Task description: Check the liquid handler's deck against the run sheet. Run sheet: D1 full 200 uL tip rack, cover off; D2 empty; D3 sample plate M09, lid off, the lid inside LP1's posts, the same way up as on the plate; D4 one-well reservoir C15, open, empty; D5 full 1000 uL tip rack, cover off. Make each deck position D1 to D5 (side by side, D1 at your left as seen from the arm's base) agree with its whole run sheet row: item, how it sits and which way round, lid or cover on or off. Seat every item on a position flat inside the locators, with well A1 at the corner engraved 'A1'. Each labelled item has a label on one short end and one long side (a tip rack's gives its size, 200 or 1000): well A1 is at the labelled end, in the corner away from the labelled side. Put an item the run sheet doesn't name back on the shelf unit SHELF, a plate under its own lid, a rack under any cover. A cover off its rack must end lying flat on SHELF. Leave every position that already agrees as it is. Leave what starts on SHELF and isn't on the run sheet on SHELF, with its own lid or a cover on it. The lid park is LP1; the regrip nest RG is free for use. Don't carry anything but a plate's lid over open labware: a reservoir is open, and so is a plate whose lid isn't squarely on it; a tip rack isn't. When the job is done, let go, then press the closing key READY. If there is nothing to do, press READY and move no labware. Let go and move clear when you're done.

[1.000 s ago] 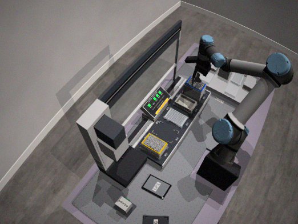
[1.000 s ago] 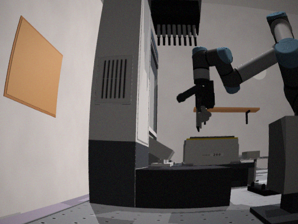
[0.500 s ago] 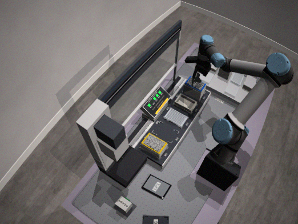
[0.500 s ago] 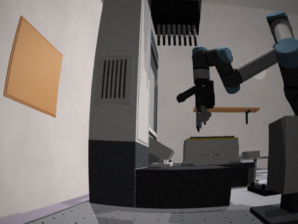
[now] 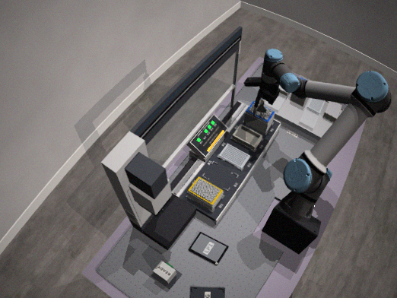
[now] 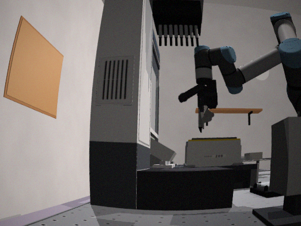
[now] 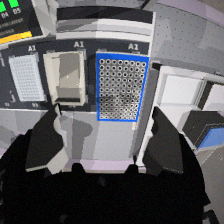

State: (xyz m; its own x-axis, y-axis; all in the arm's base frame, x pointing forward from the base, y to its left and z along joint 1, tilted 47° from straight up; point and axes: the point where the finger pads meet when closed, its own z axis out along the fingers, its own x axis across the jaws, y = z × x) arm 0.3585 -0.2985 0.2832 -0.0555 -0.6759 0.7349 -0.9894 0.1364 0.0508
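Gripper [image 5: 262,109] is hanging over the far end of the deck [image 5: 227,205], fingers spread wide and grasping nothing. Directly under it the blue rack [image 7: 121,87] is sitting uncovered, tips showing, its A1 corner mark at the far end in the wrist view. The rack is lying between the two fingers as seen from the wrist, well below them and not touching. In the exterior view the fingertips are hovering clear above rack height.

Next to the blue rack the reservoir [image 7: 66,76] is sitting open, and beside that the plate [image 7: 26,77] is lying lidless. The next position is showing only bare locators. At the near end the yellow rack [image 5: 205,191] is sitting uncovered, marked 200 on its side in the exterior view.

Lid park [image 5: 208,248] is lying on the table near the base, well apart from the gripper. READY key [image 5: 164,271] is sitting beyond it. Shelf [image 5: 304,110] is standing just past the blue rack, items on it too blurred to name.
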